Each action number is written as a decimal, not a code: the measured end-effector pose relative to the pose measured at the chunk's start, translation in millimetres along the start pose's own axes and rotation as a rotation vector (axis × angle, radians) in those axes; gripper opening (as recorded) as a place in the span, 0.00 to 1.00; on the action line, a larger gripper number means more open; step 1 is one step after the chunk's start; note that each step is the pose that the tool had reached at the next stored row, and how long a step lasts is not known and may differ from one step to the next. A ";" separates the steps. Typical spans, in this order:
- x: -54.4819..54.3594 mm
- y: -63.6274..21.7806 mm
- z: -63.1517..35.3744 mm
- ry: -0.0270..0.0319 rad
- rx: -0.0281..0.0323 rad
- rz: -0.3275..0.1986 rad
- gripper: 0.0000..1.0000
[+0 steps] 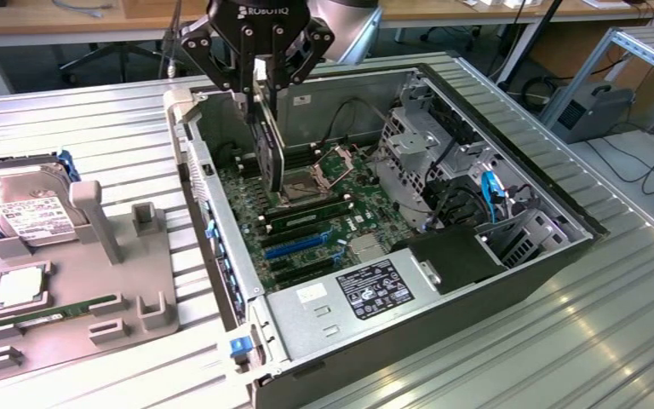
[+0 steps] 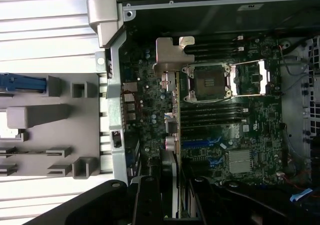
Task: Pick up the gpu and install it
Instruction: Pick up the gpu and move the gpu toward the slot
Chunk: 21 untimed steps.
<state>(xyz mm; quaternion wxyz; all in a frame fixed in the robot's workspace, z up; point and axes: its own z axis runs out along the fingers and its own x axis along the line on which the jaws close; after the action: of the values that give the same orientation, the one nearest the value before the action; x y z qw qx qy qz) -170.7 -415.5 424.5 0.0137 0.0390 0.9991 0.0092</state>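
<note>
My gripper (image 1: 268, 83) is shut on the gpu (image 1: 268, 145), which hangs on edge, dark and thin, just over the rear part of the open computer case (image 1: 509, 281). Its lower edge is well above the green motherboard (image 1: 344, 217), beside the open CPU socket (image 1: 310, 181) and short of the blue expansion slots (image 1: 299, 244). In the wrist view the gpu (image 2: 173, 115) is seen edge-on between my black fingers (image 2: 147, 202), with its silvery bracket (image 2: 171, 55) at the far end, over the board next to the socket (image 2: 207, 80).
A grey holder fixture (image 1: 71, 328) lies at the exterior view's left of the case, carrying a hard drive (image 1: 26, 209), a CPU chip (image 1: 20, 285) and a RAM stick (image 1: 54, 308). A drive cage (image 1: 418, 141), cables and the power supply (image 1: 361, 294) crowd the case.
</note>
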 end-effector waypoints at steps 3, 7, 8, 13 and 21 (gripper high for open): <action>-2.4 0.2 0.6 0.0000 0.0003 0.000 0.27; -6.5 0.5 1.6 0.0000 0.0006 0.000 0.27; -7.4 0.5 1.9 0.0000 0.0007 0.000 0.27; -11.0 0.8 2.8 -0.0001 0.0009 0.000 0.27; -17.2 1.3 4.4 -0.0001 0.0015 0.000 0.27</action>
<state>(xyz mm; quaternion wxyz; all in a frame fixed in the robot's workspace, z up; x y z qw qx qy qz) -153.3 -415.5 420.5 0.0137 0.0390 0.9991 0.0084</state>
